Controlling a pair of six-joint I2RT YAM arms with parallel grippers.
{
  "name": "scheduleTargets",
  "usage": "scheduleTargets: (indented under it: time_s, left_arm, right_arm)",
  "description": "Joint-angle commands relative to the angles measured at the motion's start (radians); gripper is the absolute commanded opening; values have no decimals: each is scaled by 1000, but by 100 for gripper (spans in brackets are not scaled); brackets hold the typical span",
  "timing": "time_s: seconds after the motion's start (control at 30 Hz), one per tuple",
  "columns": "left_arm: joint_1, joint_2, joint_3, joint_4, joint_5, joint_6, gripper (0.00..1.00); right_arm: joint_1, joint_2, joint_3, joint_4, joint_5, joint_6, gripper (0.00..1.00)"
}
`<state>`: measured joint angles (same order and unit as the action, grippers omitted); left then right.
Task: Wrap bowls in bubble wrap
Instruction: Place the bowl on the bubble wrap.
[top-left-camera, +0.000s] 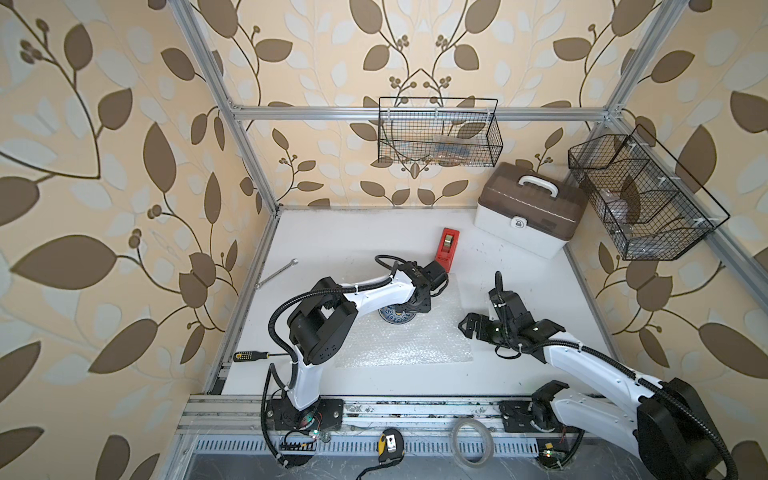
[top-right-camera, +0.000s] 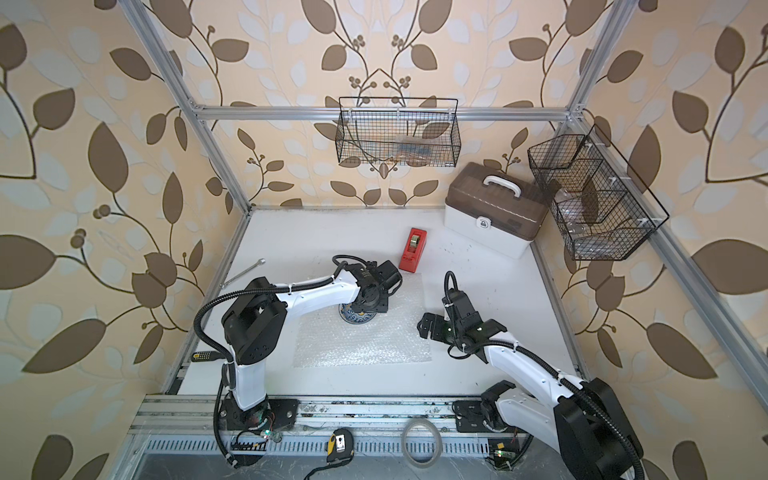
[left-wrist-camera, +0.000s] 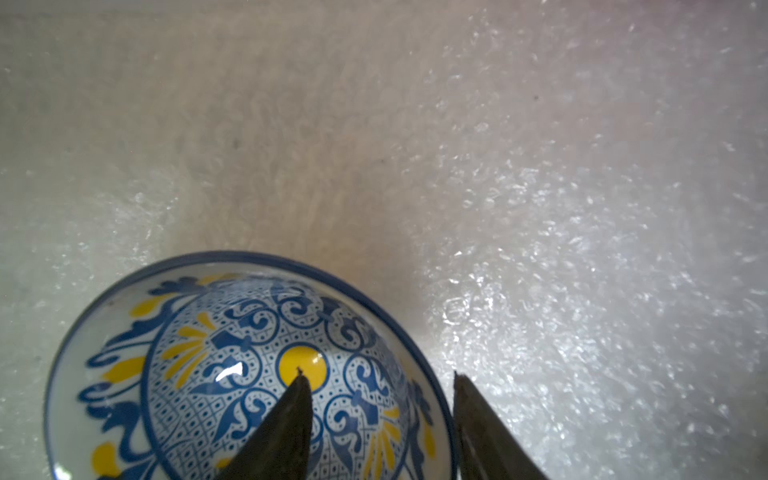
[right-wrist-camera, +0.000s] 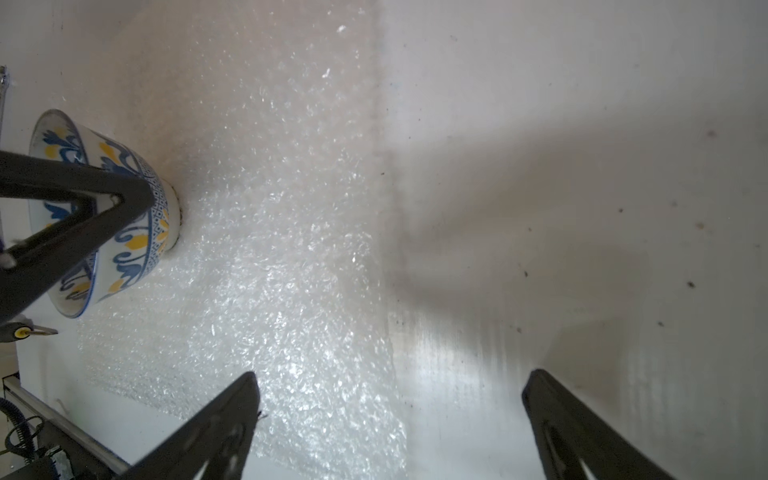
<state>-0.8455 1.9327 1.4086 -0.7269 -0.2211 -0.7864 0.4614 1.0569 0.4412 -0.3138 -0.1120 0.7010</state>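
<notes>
**Straddling the bowl (left-wrist-camera: 232, 353) on the bubble wrap (top-left-camera: 407, 345)**

Nearest me, on the front rail, lie a clear tape ring (top-left-camera: 472, 422) and a yellow tape measure (top-left-camera: 390, 445). A screwdriver (top-left-camera: 249, 355) lies at the left edge of the white surface (top-left-camera: 332, 241).

The bubble wrap is spread flat across the middle of the surface. The right jaws hang above its right edge, spread wide and holding nothing. In the right wrist view one finger (right-wrist-camera: 216, 419) is over the bubbles and the other (right-wrist-camera: 573, 424) is over bare surface.

The bowl, white with blue and yellow patterning, stands upright on the bubble wrap about midway between its left and right edges, in the farther half of the sheet. The left jaws point down at it, parted, with the rim passing between them. One finger (left-wrist-camera: 286, 424) reaches inside, its tip over the yellow dot at the centre, and the other (left-wrist-camera: 482, 428) sits outside the wall. A clear gap shows between the inner finger and the wall, so they aren't pinching it. Whether the outer finger touches the rim I can't tell.

Beyond the sheet's far corner stands a red tape dispenser (top-left-camera: 448, 249), and a wrench (top-left-camera: 276, 274) lies off by the left frame. Farther back a brown-lidded toolbox (top-left-camera: 528, 208) sits in the right corner. A back basket (top-left-camera: 440, 133) hangs from the rear rail and a side basket (top-left-camera: 640, 199) from the right frame.
</notes>
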Motion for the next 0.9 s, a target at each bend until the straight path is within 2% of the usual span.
scheduleTargets:
  time_s: [0.0, 0.17, 0.23, 0.37, 0.7, 0.87]
  left_arm:
    - [-6, -56, 31, -18, -60, 7, 62]
    - [-6, -87, 84, -63, -112, 32, 80]
    - [-6, -100, 102, -83, -133, 37, 84]
    - [-4, -151, 91, -104, -176, 38, 98]
    - [33, -342, -98, -151, -310, -56, 99]
    - [45, -446, -226, -142, -341, -103, 99]
  right_arm:
    - [36, -22, -25, 7, 27, 55, 100]
    - [117, -39, -44, 15, 67, 116, 100]
    - [148, -44, -58, 22, 85, 143, 100]
    - [202, -52, -79, 25, 125, 189, 100]
    - [337, -98, -124, 18, 164, 299, 94]
    - [355, -85, -145, 73, 159, 324, 91]
